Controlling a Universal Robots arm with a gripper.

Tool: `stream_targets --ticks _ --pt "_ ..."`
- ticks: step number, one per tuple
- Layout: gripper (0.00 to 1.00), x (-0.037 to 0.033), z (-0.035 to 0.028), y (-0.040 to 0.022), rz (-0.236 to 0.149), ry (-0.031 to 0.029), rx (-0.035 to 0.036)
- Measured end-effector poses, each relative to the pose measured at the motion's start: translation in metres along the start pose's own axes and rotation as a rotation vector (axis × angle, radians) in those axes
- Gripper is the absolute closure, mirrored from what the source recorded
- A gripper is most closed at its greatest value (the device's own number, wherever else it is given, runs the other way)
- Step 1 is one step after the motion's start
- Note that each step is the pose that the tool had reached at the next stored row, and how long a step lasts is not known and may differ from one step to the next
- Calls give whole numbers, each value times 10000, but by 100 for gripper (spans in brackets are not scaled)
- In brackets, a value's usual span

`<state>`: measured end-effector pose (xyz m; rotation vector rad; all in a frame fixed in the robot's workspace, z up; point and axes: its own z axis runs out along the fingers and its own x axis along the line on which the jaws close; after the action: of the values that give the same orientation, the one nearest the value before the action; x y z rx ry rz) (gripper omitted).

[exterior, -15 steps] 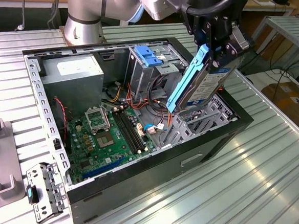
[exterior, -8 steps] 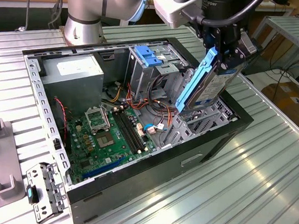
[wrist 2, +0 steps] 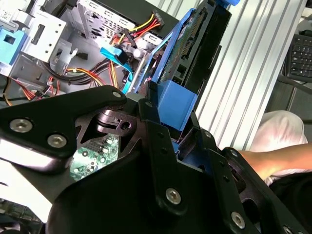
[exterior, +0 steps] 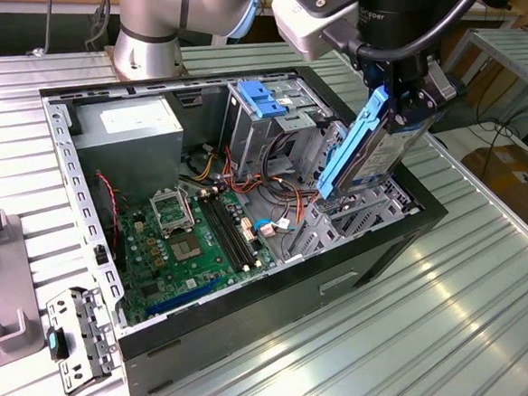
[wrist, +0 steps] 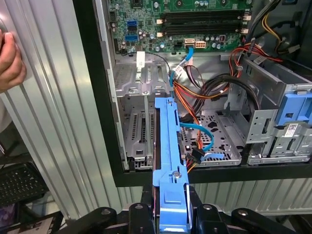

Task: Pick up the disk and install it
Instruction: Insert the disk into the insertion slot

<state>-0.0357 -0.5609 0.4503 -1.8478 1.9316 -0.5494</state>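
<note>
The metal bay (wrist: 135, 130) under the disk (exterior: 376, 147) is open. Wires (wrist: 197, 95) crowd just beside it, a tall cage (exterior: 261, 116) stands near, and a hand (wrist: 9, 61) rests on the table (wrist: 48, 122).

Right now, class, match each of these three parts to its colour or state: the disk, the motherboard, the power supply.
Things: 1 disk; 2 motherboard; 3 power supply.
States: A green, lying flat inside the case; B grey box in a case corner; C blue-railed, clamped tilted in the gripper above the case.
Pairs: 1-C, 2-A, 3-B.
</note>
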Motion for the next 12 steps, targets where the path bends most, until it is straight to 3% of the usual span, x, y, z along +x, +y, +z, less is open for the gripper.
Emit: stream_targets --ticks 4,9,12 --pt "63 4 34 22 -1 -5 145" --pt "63 5 89 58 0 -9 207" --pt "63 6 141 92 -6 -3 292"
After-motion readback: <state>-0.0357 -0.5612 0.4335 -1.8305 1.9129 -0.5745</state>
